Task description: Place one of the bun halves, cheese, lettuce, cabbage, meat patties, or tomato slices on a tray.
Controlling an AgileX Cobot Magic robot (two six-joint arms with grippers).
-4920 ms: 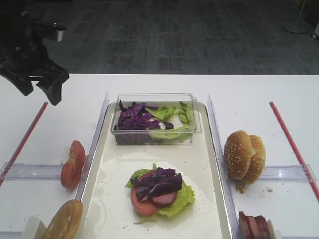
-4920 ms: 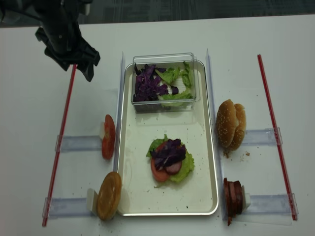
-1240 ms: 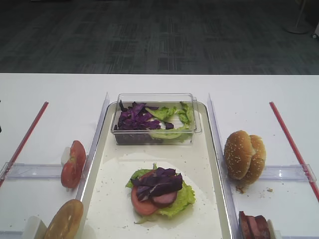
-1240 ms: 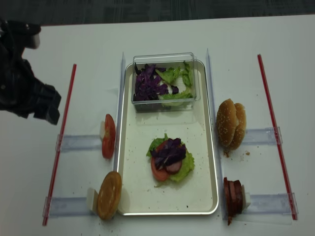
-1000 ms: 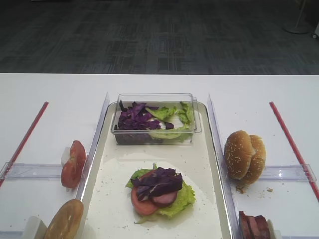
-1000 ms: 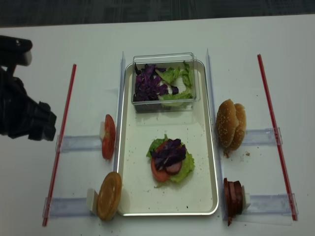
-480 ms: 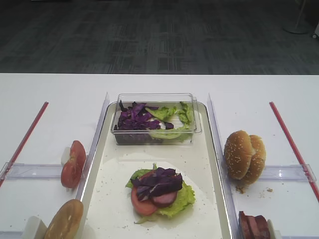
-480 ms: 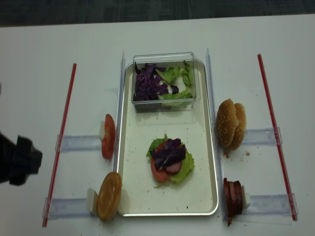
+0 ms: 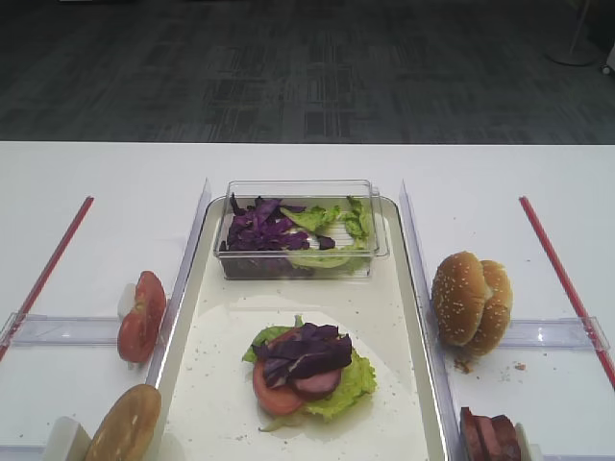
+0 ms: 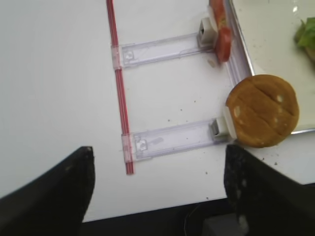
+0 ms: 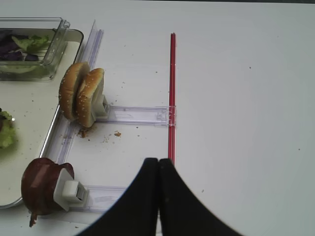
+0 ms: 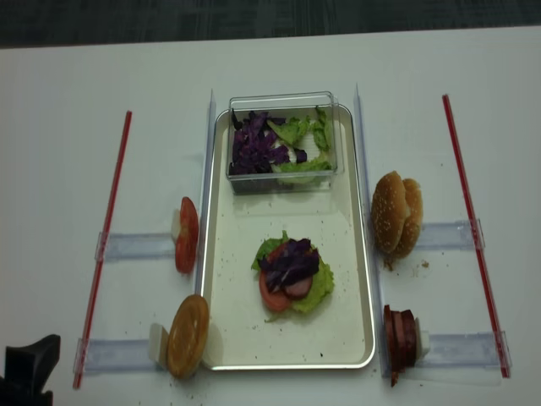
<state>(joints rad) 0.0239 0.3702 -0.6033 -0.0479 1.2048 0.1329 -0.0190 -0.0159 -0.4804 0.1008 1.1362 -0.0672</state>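
Left hand moving, right idle: left hand (image 10: 157, 189) spread wide, right hand (image 11: 158, 196) pressed together; risk: bun (image 10: 262, 110) rolls off holder if clipped

Cabbage (image 9: 306, 350) crowns stack — mid-tray (image 9: 211, 384).

A stack of lettuce (image 12: 314, 292), tomato and cabbage (image 12: 290, 260) lies on the tray (image 12: 245, 338).

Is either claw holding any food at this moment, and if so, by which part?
Nothing is held. The left claw is wide open above bare table beside the plain bun. The right claw is shut with nothing between its fingers, off to the side of the sesame buns.
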